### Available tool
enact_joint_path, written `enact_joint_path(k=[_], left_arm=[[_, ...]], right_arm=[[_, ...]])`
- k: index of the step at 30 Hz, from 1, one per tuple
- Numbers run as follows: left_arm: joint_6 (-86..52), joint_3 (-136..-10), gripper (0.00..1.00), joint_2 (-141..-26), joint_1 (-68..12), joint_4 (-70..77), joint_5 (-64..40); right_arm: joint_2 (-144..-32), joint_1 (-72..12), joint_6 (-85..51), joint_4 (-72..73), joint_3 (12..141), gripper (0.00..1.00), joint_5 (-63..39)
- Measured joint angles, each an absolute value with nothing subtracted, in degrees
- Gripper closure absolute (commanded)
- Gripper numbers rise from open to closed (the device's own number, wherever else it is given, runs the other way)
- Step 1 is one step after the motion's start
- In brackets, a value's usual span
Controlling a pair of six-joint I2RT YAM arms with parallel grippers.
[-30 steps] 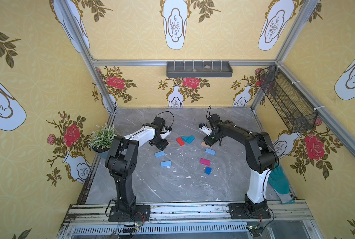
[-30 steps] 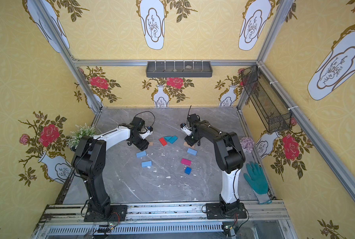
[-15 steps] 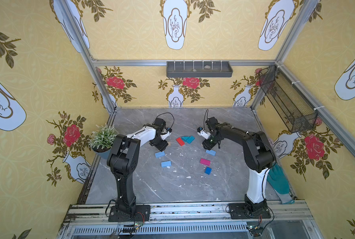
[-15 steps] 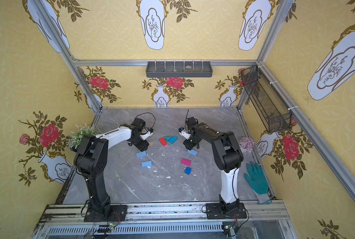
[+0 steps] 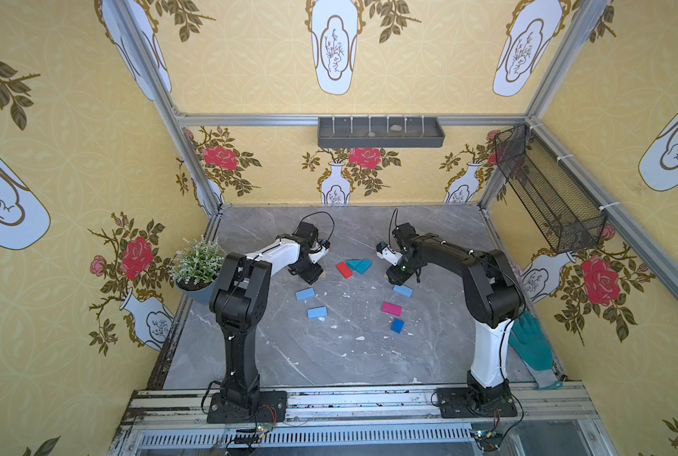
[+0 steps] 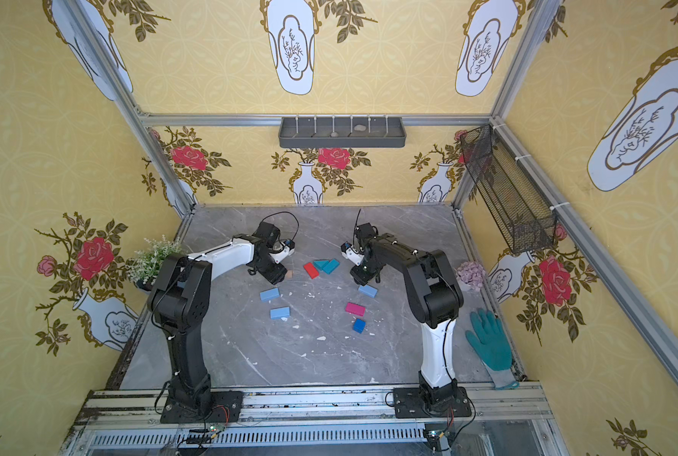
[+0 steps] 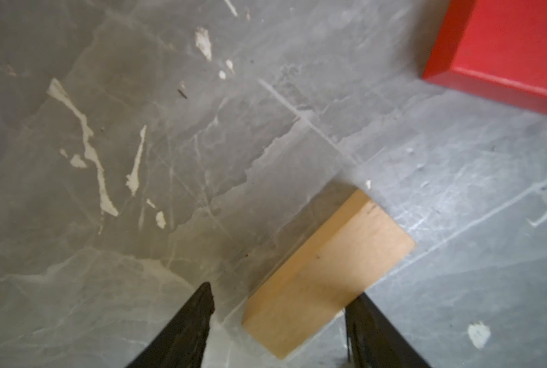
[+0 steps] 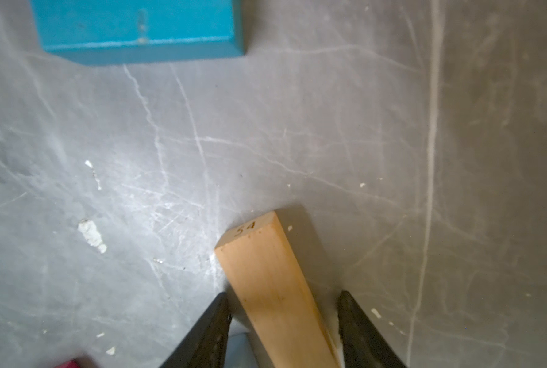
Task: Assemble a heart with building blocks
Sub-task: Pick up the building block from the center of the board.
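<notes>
On the counter (image 5: 329, 355), your heart was only a loose ring. The red block (image 5: 344, 270) and teal blocks (image 5: 359, 265) sat at the top, light-blue blocks (image 5: 305, 294) down the sides, and the magenta block (image 5: 391, 308) and dark-blue cube (image 5: 397, 325) near the point, most of them apart. I judge both shoulders and the gaps were left to do. Your left pincer (image 7: 281, 291) stood part-open astride the left tan block (image 7: 326, 274), which lay flat with its long axis slanting toward the red block. Your right pincer (image 8: 283, 296) straddled the right tan block (image 8: 265, 274) with a narrow gap on each side, its long axis slanting out to the left.
</notes>
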State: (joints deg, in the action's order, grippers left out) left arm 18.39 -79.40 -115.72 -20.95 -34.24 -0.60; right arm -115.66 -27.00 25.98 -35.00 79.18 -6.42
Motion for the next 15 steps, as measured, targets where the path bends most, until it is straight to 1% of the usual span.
enact_joint_path(k=[2, 5, 8, 11, 15], left_arm=[[18.39, -79.83, 0.55, -116.22, -20.95, -34.96, -1.65], [18.35, -80.49, 0.64, -116.84, -20.95, -35.99, -3.31], [18.35, -80.66, 0.66, -117.05, -20.95, -36.47, -3.99], [18.28, -80.55, 0.68, -117.08, -20.95, -36.4, -4.14], [17.61, -80.25, 0.7, -116.95, -20.95, -36.01, -4.49]], right_arm=[[-115.68, -26.94, 25.98, -35.05, 79.18, 0.61, -6.81], [-115.72, -26.89, 26.0, -35.05, 79.18, 0.69, -6.98], [-116.05, -26.85, 26.2, -35.44, 79.68, 0.78, -7.29], [-116.46, -26.81, 26.22, -36.29, 80.44, 0.81, -7.53], [-116.66, -26.87, 26.13, -36.73, 80.93, 0.83, -7.92]])
